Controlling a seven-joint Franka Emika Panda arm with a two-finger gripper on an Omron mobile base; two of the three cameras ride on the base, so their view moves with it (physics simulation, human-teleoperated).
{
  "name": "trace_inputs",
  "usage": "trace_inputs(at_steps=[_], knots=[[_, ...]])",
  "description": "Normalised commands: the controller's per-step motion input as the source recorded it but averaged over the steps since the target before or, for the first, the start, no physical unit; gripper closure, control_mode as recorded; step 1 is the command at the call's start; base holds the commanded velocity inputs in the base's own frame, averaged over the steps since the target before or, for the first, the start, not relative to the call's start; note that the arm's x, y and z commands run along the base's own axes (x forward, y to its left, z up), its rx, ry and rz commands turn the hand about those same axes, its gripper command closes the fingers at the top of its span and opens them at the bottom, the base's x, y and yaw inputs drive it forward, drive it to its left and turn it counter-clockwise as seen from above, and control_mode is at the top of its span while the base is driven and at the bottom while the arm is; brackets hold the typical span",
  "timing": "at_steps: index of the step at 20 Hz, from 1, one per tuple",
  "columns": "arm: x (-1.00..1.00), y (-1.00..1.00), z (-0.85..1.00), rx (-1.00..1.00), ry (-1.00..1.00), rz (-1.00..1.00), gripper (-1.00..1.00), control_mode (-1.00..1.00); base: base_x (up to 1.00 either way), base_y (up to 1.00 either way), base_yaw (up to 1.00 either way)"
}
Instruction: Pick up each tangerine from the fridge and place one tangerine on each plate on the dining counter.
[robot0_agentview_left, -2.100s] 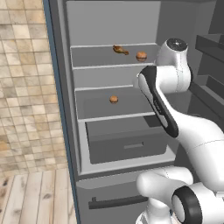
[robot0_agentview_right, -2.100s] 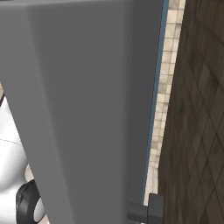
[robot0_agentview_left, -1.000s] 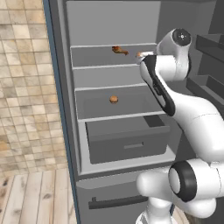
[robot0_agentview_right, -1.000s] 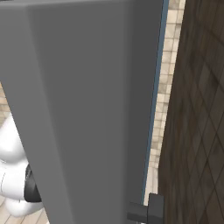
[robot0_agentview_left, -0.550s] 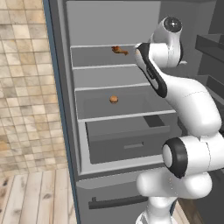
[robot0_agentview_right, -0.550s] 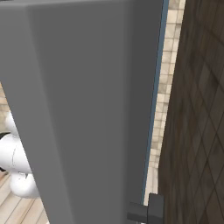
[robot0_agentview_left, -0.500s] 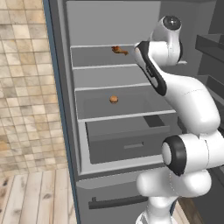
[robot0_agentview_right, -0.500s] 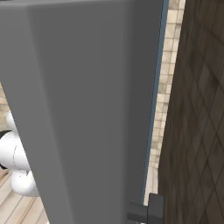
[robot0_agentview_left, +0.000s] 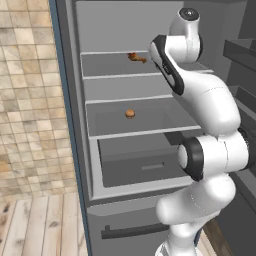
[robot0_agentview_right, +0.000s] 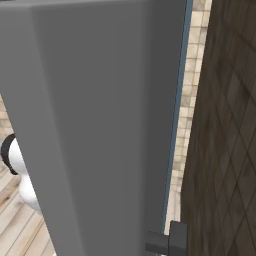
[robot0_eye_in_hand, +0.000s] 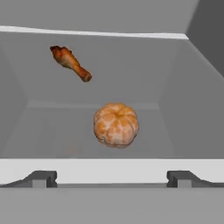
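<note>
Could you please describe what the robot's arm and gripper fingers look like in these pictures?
The arm is glossy white with rounded, bulbous links, black bands at the joints and a dark round cap on top. No cables or markings show. In the hand view, the gripper has two small, blocky dark grey fingertips.

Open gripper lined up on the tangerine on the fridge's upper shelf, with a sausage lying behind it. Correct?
Not a sausage: the hand view shows a brown drumstick behind the tangerine. The rest holds: the gripper is open and lined up on it, on the fridge's upper shelf.
</note>
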Motion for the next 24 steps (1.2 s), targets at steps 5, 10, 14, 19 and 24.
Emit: trace_inputs(at_steps=[5, 10, 14, 19, 24], knots=[[0.15, 0.00, -0.25, 0.00, -0.02, 0.00, -1.00, -1.00, 0.00, 0.00, 0.00], [0.21, 0.00, -0.18, 0.00, -0.03, 0.00, -1.00, -1.00, 0.00, 0.00, 0.00], [0.43, 0.00, 0.00, 0.03, -0.05, 0.00, -1.00, -1.00, 0.00, 0.00, 0.00], [0.29, 0.00, 0.00, 0.02, -0.01, 0.00, -1.00, -1.00, 0.00, 0.00, 0.00], [0.14, 0.00, 0.00, 0.00, 0.00, 0.00, -1.00, -1.00, 0.00, 0.00, 0.00]])
